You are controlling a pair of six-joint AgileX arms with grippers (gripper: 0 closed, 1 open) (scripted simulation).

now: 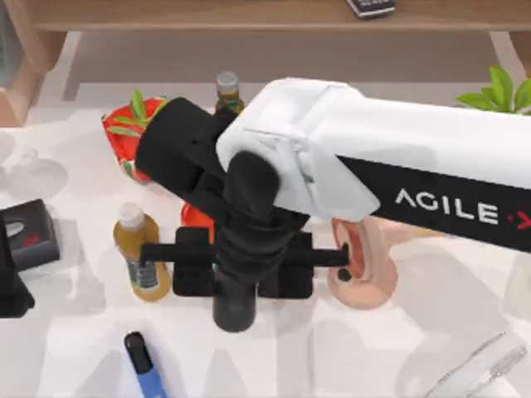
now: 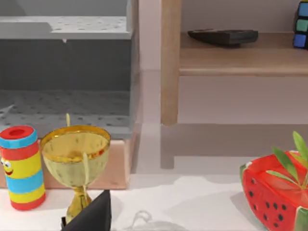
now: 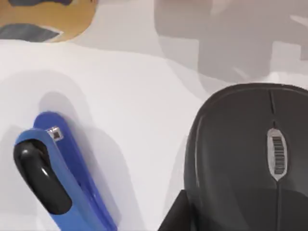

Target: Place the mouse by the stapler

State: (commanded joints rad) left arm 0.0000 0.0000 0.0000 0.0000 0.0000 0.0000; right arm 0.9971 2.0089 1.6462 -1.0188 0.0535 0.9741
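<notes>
Right arm (image 1: 373, 178) reaches in from the top view's right side and lies across mid-table; its wrist and right gripper (image 1: 241, 269) hang over the spot between the yellow sauce bottle (image 1: 141, 253) and the flesh-coloured ear model (image 1: 365, 265); whether the fingers are released or clenched, cannot tell, the wrist body covers them from above.

Mouse (image 3: 250, 159), black with a grey scroll wheel, sits close under the right wrist camera, above the white table (image 3: 144, 96); a dark gripper part meets its lower edge; cannot tell whether it is grasped or resting.

Stapler (image 1: 143, 365): blue base, black top, lying on the table toward the near edge from the sauce bottle, slightly to that bottle's right; in the right wrist view the stapler (image 3: 53, 178) lies near the mouse, apart from it with bare table between.

Behind the sauce bottle: a watermelon-patterned red box (image 1: 133, 133) with green leaves; a dark bottle (image 1: 226, 93) to its right.

Left arm parked at the top view's left edge; its wrist camera looks at a gold goblet (image 2: 77, 159), a striped canister (image 2: 21, 166), a wooden shelf (image 2: 240, 57); left fingers, cannot tell.
</notes>
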